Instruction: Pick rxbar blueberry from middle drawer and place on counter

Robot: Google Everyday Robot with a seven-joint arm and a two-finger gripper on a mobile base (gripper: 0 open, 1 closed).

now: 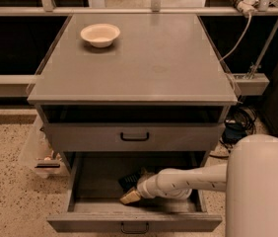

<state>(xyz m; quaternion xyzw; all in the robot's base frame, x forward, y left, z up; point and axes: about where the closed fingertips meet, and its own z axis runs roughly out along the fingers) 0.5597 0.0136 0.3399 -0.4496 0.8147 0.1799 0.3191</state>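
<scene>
A grey square cabinet stands on a speckled beige floor [6, 191]. Its broad, smooth, slightly glossy grey top, the desk [158, 68], carries a small round cream bowl [100, 34] near its far left corner; the bowl sits upright, well apart from everything else.

Below the desk is an open dark slot, then a grey upper drawer front [89, 138] with a small black bar handle [134, 137], pushed shut. Under it the wide, shallow grey lower drawer [92, 184] is pulled out toward the camera, its inside open to view and its own black handle at the very bottom edge.

The robot's white rounded body [264, 186] fills the lower right corner. From it a white arm [188, 180] reaches leftward into the lower drawer, ending in the tan-tipped tool [130, 197], which lies low over the drawer floor near its middle. Whether the tool is wide, narrow or gripping anything cannot be told from this angle.

Just behind the tool's tip, a small flat bar in a dark wrapper [128, 181] lies in the lower drawer, partly covered by the arm; whether the tool touches the bar cannot be told.

Right of the cabinet, dark cables [237, 122] lie coiled on the floor.
</scene>
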